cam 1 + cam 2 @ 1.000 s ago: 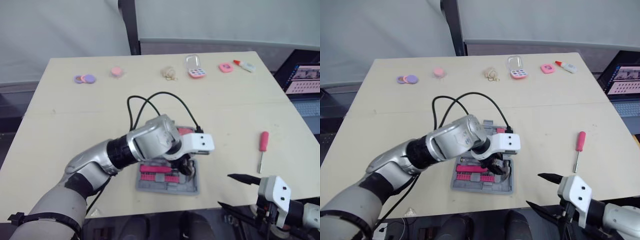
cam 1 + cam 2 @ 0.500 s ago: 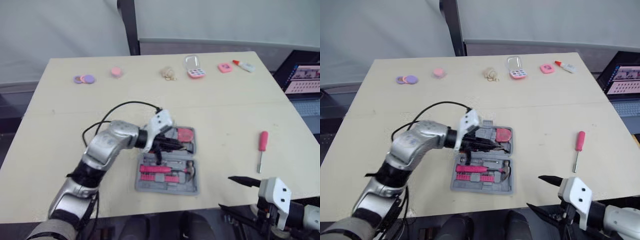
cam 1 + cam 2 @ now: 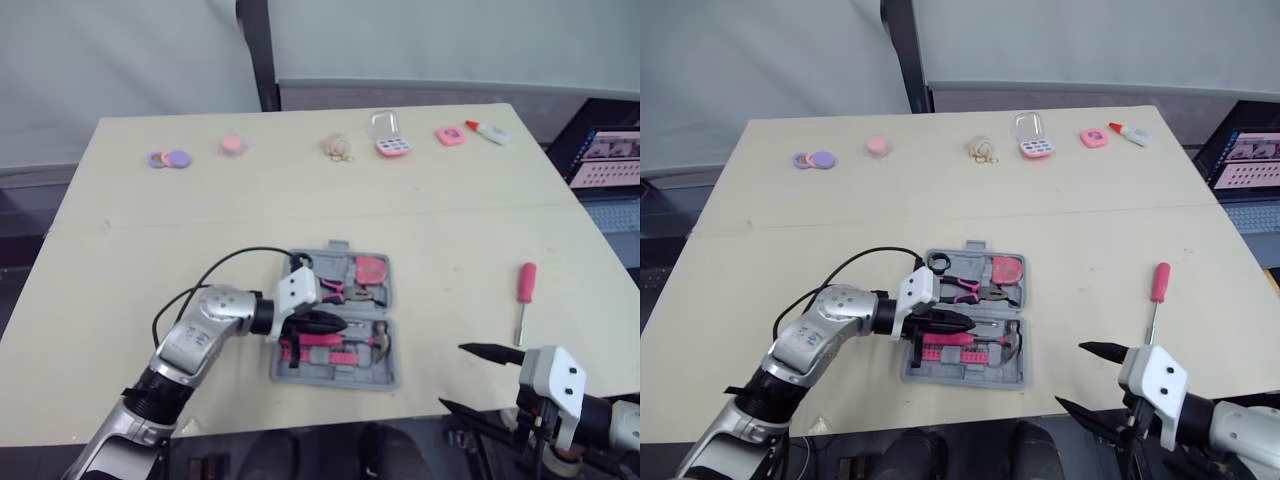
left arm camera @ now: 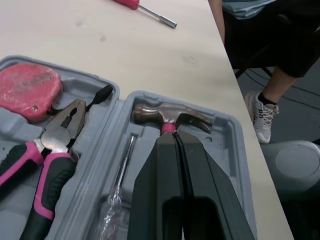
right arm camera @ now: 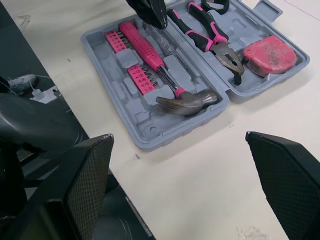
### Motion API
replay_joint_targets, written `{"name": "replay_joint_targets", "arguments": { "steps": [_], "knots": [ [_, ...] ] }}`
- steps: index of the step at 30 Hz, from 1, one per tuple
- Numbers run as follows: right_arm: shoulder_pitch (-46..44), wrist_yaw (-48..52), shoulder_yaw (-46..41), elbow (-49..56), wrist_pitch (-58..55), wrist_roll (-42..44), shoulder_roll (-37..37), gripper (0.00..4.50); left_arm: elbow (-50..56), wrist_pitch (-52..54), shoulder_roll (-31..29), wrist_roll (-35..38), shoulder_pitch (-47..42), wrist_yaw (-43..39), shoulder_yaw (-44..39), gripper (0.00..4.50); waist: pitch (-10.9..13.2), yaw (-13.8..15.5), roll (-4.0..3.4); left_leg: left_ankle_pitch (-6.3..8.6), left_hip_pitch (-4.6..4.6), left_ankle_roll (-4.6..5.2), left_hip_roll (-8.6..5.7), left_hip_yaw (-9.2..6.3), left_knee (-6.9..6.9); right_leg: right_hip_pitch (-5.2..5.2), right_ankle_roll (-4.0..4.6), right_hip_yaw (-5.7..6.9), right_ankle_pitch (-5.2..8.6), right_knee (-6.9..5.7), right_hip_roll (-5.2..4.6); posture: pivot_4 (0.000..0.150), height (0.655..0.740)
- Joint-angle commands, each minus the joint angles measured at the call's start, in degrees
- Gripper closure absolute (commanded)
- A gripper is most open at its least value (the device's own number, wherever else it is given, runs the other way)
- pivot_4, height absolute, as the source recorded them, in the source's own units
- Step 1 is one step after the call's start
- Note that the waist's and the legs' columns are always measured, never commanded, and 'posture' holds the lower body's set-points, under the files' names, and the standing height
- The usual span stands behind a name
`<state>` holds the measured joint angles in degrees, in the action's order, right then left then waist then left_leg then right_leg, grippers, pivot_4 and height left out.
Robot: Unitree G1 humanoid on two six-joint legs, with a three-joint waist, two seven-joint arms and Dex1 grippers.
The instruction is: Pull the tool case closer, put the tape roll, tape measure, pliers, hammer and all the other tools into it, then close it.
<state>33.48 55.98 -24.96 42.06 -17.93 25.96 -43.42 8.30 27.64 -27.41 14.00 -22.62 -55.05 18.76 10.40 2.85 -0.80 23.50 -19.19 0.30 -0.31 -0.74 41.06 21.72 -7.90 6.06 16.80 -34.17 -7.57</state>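
Hammer [image 4: 172, 116] is seen up close in the case [image 4: 227, 137], under the left gripper [image 4: 176, 137], pinched closed on nothing; right gripper [image 5: 177, 136] is held wide.

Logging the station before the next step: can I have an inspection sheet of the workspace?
Surface: beige table.
Job's things: tool case open, holding tape roll, tape measure, pliers, hammer; screwdriver outside on the table.
Clutter: small items and glue bottle along far edge.
Grippers: left gripper shut over hammer handle; right gripper open near front edge.
Cables: black cable looping from left wrist.
Surroundings: laptop at right; person's shoe beside table.
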Motion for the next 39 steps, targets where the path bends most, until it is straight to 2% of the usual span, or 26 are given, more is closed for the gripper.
{"name": "replay_joint_targets", "arguments": {
  "steps": [1, 18, 39],
  "knots": [
    [-0.4, 0.6, -1.5, 0.4, -0.4, 1.3, -0.9, 0.00, 0.4, -2.4, -0.3, -1.0, 1.3, 0.1, 0.1, 4.44, 0.0, 0.0, 0.00, 0.00, 0.00, 0.00, 0.00, 0.00, 0.00, 0.00, 0.00, 0.00, 0.00, 0.00, 0.00, 0.150, 0.7400],
    [-0.7, 1.4, -2.3, 0.3, -1.4, 2.2, -2.2, 0.00, -1.3, -3.0, -0.7, -2.2, 5.2, 1.8, -0.5, 4.44, 0.0, 0.0, -0.01, 0.00, 0.00, 0.00, 0.01, -0.02, -0.01, 0.00, 0.00, 0.01, 0.00, 0.00, 0.00, 0.150, 0.7400],
    [0.3, 1.9, -4.1, 0.7, -1.6, 2.3, -1.9, 0.00, -7.9, -4.6, -0.3, -9.2, 6.6, 3.6, 4.3, 4.44, -0.3, 0.3, -0.24, 0.00, 0.08, 0.00, -0.01, -0.02, -0.01, -0.10, 0.00, 0.02, 0.00, 0.02, -0.02, 0.150, 0.7400]
  ]
}}
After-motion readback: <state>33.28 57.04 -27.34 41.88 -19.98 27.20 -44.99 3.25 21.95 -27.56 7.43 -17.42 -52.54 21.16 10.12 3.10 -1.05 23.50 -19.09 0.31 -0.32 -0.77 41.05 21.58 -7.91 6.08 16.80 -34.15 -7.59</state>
